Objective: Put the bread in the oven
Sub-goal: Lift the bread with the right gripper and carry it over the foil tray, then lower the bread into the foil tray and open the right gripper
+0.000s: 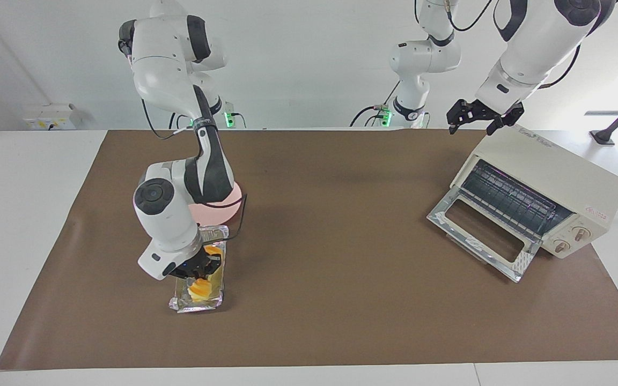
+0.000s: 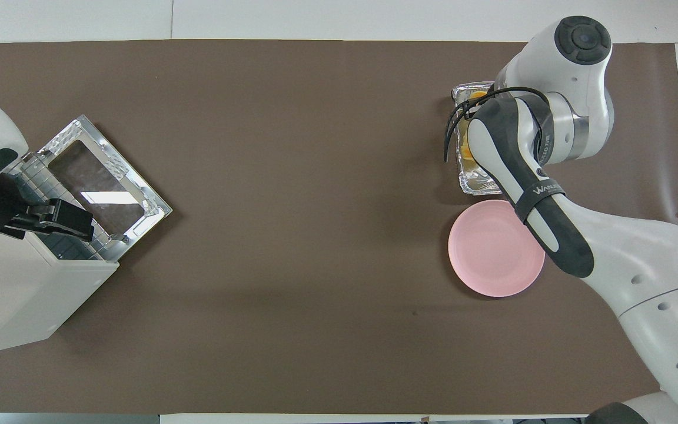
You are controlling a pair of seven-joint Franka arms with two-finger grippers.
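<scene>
The golden ridged bread (image 1: 200, 288) hangs low inside the crinkled foil tray (image 1: 195, 307), with my right gripper (image 1: 200, 269) shut on it. Whether the bread rests on the tray's floor I cannot tell. From overhead the right arm covers most of the tray (image 2: 477, 187), and only slivers of bread (image 2: 467, 152) show. The cream oven (image 1: 556, 171) stands at the left arm's end of the table with its glass door (image 1: 478, 236) dropped open and the wire rack showing. My left gripper (image 1: 475, 119) waits open above the oven's top (image 2: 15, 294).
A round pink plate (image 2: 492, 250) with nothing on it lies beside the foil tray, nearer to the robots; in the facing view the right arm hides part of the plate (image 1: 227, 210). A brown mat (image 1: 330, 214) covers the table.
</scene>
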